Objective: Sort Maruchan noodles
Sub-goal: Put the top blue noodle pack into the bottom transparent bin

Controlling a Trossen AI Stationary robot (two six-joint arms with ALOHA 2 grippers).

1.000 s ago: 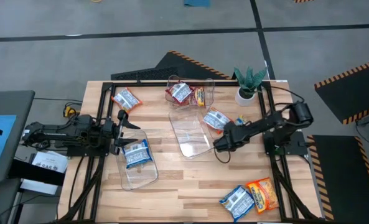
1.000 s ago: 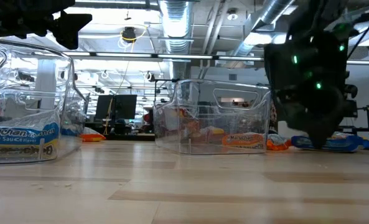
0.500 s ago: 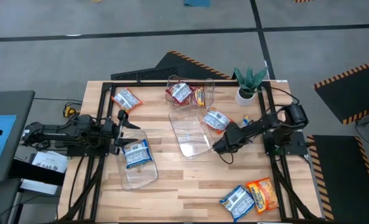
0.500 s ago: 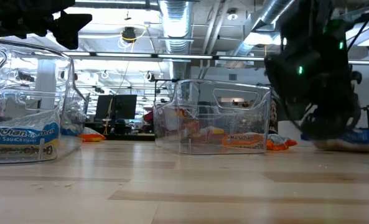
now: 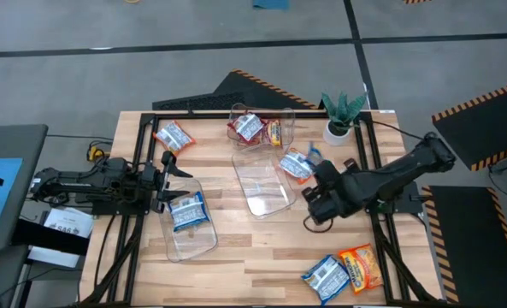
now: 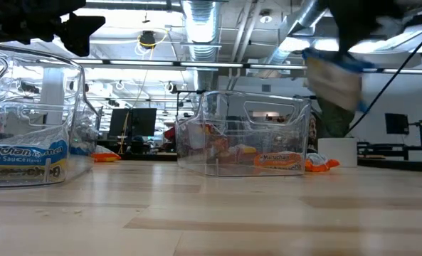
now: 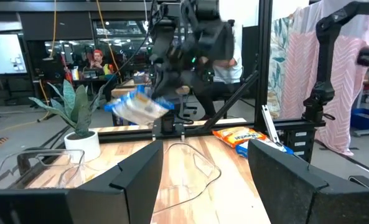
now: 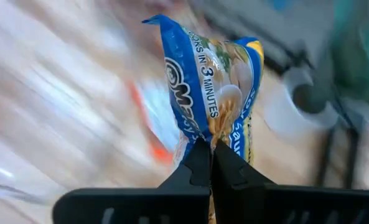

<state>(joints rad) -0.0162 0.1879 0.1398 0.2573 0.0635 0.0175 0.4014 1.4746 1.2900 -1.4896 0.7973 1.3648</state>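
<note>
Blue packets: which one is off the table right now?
The blue packet pinched in the right gripper, lifted beside the empty bin. The other blue ones lie in bins or on the table.

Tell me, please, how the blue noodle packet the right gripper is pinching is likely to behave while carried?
The blue packet probably flexes: its wrapper creases where the right gripper pinches one edge. It looks light, hanging from that small grip. The glossy film may be slippery.
</note>
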